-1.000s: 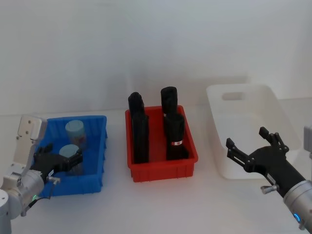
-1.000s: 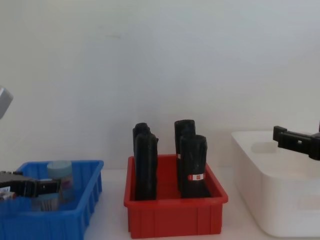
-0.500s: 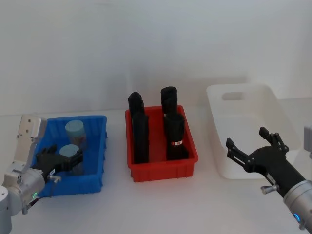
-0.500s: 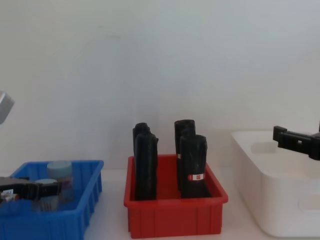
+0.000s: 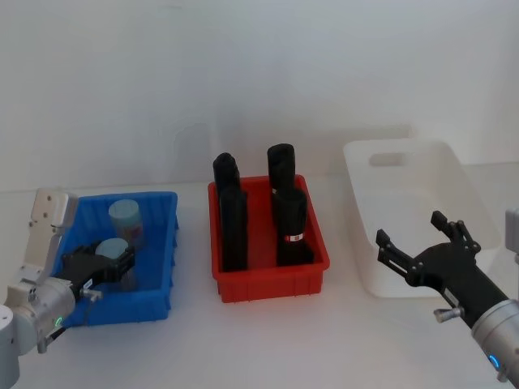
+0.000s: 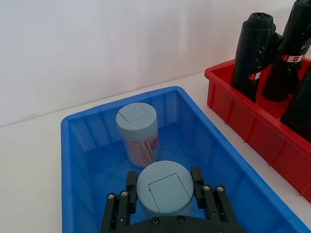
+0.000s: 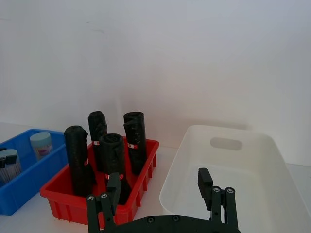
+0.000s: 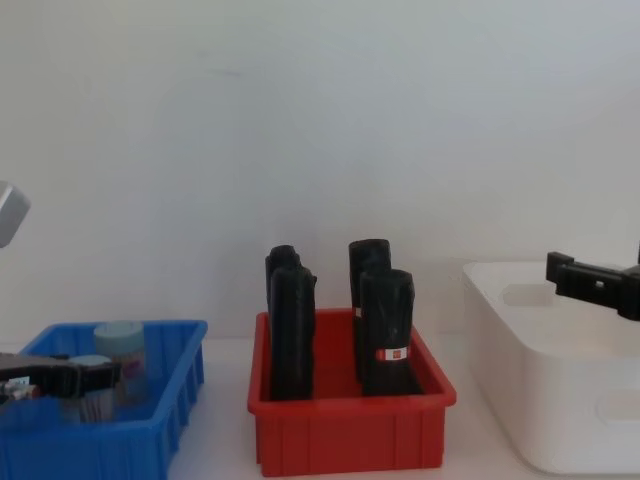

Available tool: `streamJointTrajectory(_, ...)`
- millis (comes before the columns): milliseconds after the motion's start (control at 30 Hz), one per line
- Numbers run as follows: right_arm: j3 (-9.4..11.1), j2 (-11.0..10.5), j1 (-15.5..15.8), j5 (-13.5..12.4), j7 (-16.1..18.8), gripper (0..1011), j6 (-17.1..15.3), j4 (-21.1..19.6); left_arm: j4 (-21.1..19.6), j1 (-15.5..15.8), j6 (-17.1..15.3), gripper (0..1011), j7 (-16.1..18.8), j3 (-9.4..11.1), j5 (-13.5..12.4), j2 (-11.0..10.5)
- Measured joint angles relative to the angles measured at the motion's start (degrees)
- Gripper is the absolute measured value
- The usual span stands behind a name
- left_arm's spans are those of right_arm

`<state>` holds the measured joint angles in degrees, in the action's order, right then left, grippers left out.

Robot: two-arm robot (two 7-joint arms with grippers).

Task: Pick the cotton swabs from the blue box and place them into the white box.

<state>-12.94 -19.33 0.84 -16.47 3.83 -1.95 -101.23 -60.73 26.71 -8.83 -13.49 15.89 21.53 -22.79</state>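
- left gripper [image 6: 164, 180] at the frame edge, fingers [image 6: 131, 180] pressed on both sides of the held cotton swabs jar [image 6: 164, 193], cap toward the camera
- second cotton swabs jar [image 6: 137, 127] upright near frame centre, just beyond the held one
- both inside the blue box [image 6: 73, 160]
- red bin [image 6: 252, 131] with black rolls [image 6: 252, 53] in a frame corner, beside the blue box, not touching

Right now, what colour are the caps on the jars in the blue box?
Pale blue-grey; the caps show best in the left wrist view.
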Motion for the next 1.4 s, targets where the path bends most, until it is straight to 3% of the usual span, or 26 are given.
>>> streamJointTrajectory(233, 0.0, 0.0, 0.0, 0.0, 0.0, 1001, 0.0, 0.0, -1.9, -0.3, -0.4, 669, 0.0, -0.2, -0.9, -0.4)
streamJointTrajectory(700, 0.0, 0.0, 0.0, 0.0, 0.0, 1001, 0.0, 0.0, -15.2, -2.7, -5.5, 669, -1.8, -1.8, -1.8, -3.2)
streamJointTrajectory(933, 0.0, 0.0, 0.0, 0.0, 0.0, 1001, 0.0, 0.0, -21.9, -3.4, -8.9, 669, -5.5, -2.2, -1.9, -4.6)
streamJointTrajectory(1400, 0.0, 0.0, 0.0, 0.0, 0.0, 1001, 0.0, 0.0, -28.9, -2.9, -12.9, 669, -14.2, -2.0, -1.2, -5.6)
